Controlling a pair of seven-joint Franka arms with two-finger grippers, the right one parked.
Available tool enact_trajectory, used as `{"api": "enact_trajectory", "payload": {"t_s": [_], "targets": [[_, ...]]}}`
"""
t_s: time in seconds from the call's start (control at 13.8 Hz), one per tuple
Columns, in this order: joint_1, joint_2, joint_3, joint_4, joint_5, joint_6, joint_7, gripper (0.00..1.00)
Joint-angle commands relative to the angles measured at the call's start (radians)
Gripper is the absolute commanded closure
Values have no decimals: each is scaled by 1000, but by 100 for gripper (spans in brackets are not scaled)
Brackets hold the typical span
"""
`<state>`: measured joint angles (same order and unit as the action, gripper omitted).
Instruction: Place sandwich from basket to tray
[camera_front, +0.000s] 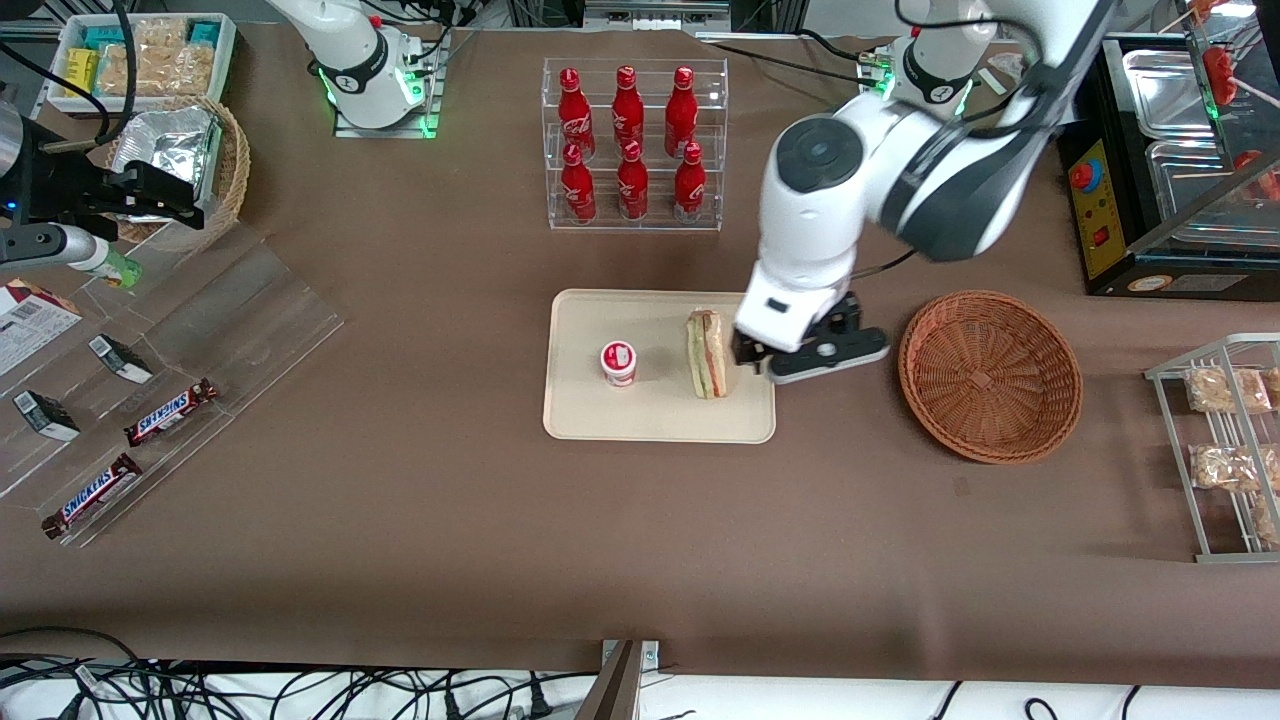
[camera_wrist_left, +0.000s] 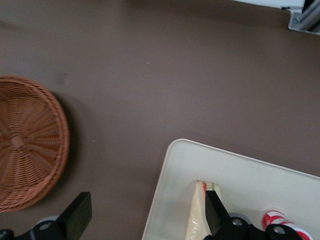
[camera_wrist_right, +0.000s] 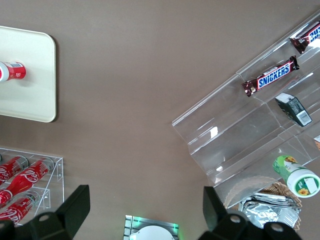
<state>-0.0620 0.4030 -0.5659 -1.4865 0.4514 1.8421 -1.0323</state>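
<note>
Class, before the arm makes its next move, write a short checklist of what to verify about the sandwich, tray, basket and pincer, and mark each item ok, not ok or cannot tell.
1. Sandwich on the tray: ok.
2. Sandwich inside the tray's rim: ok, near the basket-side edge.
3. Basket holds nothing: ok.
4. Pincer open: ok, fingers spread wide in the left wrist view.
5. Pincer clear of the sandwich: cannot tell; one finger shows right beside it.
6. Small red-and-white cup apart from the sandwich: ok.

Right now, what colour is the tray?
Cream tray, clearest in front view; the tool is beside it.
</note>
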Motion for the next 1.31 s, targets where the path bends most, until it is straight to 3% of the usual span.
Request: {"api": "enact_trajectory", "payload": {"t_s": [0.0, 0.15, 0.36, 0.65, 0.94, 1.23], "targets": [[62, -91, -8, 28, -80, -101, -8, 0], [91, -128, -8, 28, -102, -116, 12, 0], [189, -157, -2, 31, -195, -138, 191, 0], [188, -251, 208, 5, -365, -158, 522, 0], [169, -306, 351, -5, -445, -236, 823, 0], [169, -316, 386, -6, -458, -250, 1007, 0]]}}
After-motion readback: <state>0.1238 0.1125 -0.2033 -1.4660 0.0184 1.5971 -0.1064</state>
